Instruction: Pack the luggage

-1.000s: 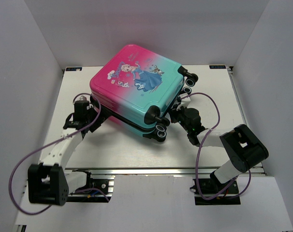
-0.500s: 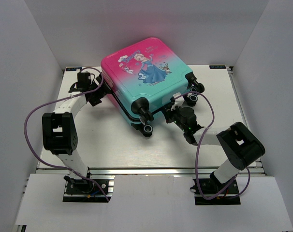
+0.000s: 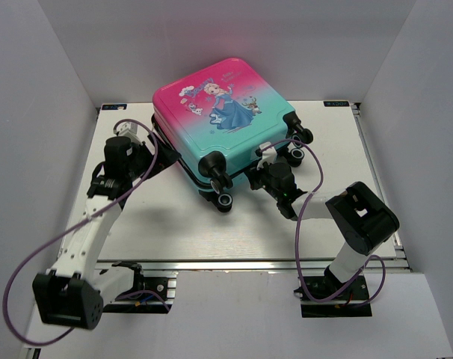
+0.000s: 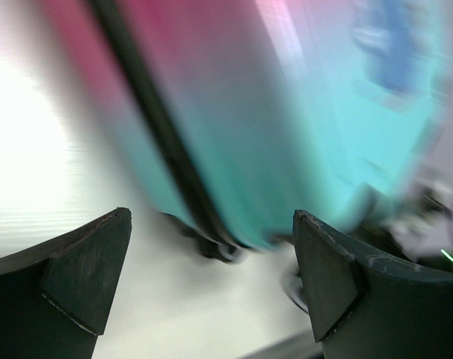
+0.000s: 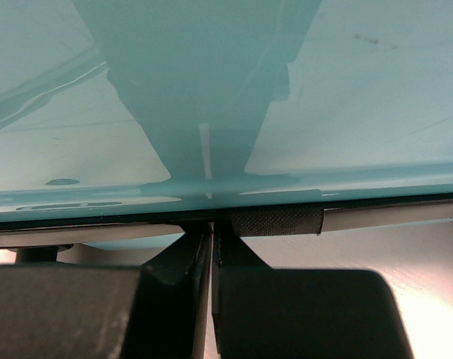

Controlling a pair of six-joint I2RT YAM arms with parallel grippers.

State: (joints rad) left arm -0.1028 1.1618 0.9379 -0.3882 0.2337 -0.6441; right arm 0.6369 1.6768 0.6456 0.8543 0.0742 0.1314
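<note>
The luggage is shut and lies flat at the back middle of the table, princess print up, wheels toward me. My left gripper is open and empty, left of the pink end and apart from it. In the left wrist view the gripper frames the blurred shell. My right gripper is at the teal near edge. In the right wrist view it is shut on a thin zipper tab at the black zipper line, under the teal shell.
White walls enclose the table on the left, back and right. Purple cables loop from both arms. The metal rail runs along the near edge by the arm bases.
The luggage has turned and slid a little to the left. My left arm has risen and is still just left of the shell. The right gripper stays on the teal edge.
</note>
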